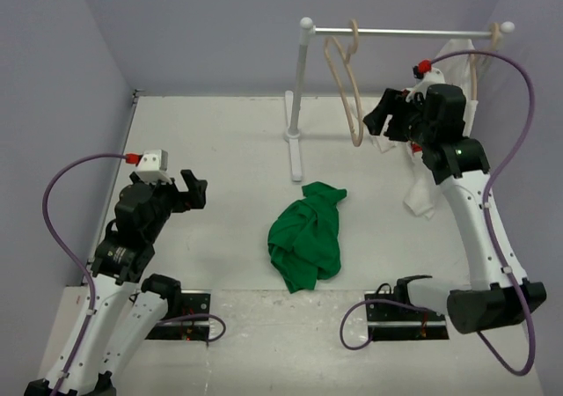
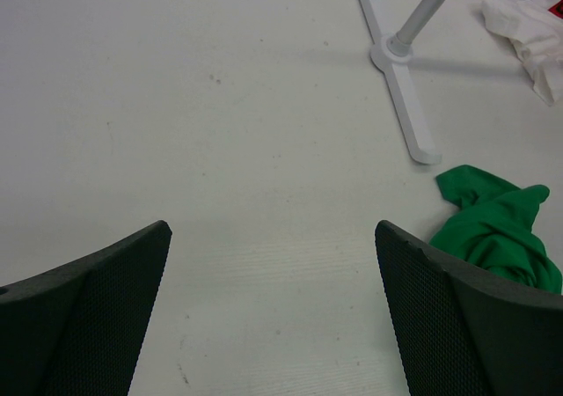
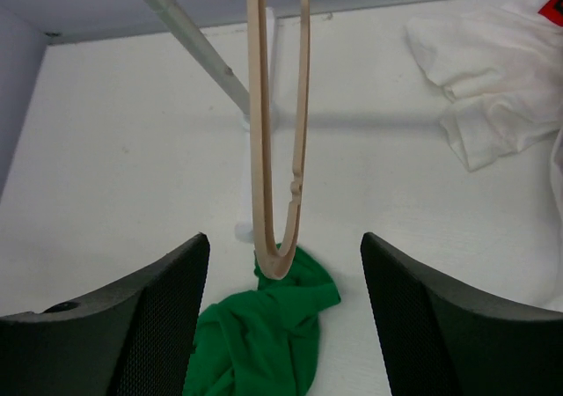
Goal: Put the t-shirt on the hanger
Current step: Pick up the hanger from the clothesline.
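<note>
Left fingers [image 2: 88, 312] are spread wide with nothing between them, hovering well above the bare worktop [image 1: 220, 132] on the left side. Off to their right lies the t-shirt [image 1: 306, 236], a crumpled green heap flat on the worktop, near the middle and just in front of the foot of the rack's post [image 1: 299, 79]. Nobody's touching it!

Over on the right, the right fingers [image 3: 449, 321] are up high and parted too, gripping nothing. They're lined up on the hanger [image 3: 258, 150], which dangles by its hook from the rail [image 1: 396, 33]. In the wrist view its narrow lower end hangs in the gap between the two fingers, clear of both, with the green heap showing on the worktop below it.

Further right on the same rail hangs a white shirt [image 3: 493, 88], partly hidden behind the right arm in the top view, its cloth trailing down to the worktop.
</note>
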You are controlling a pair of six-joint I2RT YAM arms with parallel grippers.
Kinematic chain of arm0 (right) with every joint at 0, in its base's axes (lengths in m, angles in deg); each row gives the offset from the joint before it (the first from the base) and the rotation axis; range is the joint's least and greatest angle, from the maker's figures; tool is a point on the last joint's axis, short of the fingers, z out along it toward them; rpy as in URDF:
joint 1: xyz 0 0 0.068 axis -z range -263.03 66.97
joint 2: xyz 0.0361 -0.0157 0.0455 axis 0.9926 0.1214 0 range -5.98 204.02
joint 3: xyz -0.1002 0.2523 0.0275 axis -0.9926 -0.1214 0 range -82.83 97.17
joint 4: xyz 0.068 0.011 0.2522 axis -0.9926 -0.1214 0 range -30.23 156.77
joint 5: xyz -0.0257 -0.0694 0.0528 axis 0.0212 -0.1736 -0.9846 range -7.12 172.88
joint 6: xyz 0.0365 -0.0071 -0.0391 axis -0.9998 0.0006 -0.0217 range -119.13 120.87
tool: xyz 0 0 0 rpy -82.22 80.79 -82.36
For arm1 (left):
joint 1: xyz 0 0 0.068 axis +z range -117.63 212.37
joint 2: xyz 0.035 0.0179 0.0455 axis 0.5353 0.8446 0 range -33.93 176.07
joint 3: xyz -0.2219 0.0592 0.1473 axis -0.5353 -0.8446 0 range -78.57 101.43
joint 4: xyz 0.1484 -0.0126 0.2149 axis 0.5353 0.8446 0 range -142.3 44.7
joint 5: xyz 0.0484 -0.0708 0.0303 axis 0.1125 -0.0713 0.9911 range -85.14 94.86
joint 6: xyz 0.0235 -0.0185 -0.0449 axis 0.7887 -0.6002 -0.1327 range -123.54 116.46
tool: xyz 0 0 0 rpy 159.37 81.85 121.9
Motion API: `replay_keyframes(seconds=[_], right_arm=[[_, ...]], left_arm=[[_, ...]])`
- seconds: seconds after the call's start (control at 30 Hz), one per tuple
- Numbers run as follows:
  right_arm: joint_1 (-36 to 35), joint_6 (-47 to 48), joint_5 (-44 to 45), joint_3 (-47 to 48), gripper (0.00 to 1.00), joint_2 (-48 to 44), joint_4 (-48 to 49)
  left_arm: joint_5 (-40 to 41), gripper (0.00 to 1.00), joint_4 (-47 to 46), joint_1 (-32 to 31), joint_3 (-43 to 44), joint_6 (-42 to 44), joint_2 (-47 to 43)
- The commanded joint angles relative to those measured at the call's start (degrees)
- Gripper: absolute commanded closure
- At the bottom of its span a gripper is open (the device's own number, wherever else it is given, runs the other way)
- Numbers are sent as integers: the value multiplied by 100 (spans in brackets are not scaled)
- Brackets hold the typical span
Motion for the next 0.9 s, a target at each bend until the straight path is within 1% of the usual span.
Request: replay_keyframes(seconds=[0.0,0.07,0.17,0.2,0.3,0.4,0.43,0.47,0.53,0.73,0.77,0.87], right_arm=[[-641,553,860,679,28,724,39],[-687,546,1009,957,28,1132,2],[-695,520,1222,1383,34,1564,-40],[-695,531,1240,1490,38,1701,-75],[-718,604,1247,1699,46,1965,-191],[-756,729,1308,1856,58,2218,-335],[-756,755,1309,1873,65,2236,-344],[-756,756,1308,1865,65,2254,-352],[-749,766,1189,1827,78,2225,-324],[-756,762,945,1771,83,2184,-320],[-756,756,954,1757,83,2189,-328],[-756,785,948,1674,79,2222,-335]], left_arm=[[-154,0,-252,-16,-30,-9,2],[-208,0,-260,-16,-39,-5,15],[-274,0,-266,-25,-40,4,23],[-286,0,-272,-25,-45,4,18],[-301,0,-276,-35,-48,13,4],[-308,0,-283,-42,-48,13,-11],[-334,0,-292,-42,-48,22,-11],[-334,0,-292,-42,-48,22,-28],[-354,0,-302,-51,-56,31,-21],[-384,0,-309,-51,-56,31,-25],[-382,0,-309,-51,-56,31,-29],[-380,0,-311,-51,-65,31,-48]])
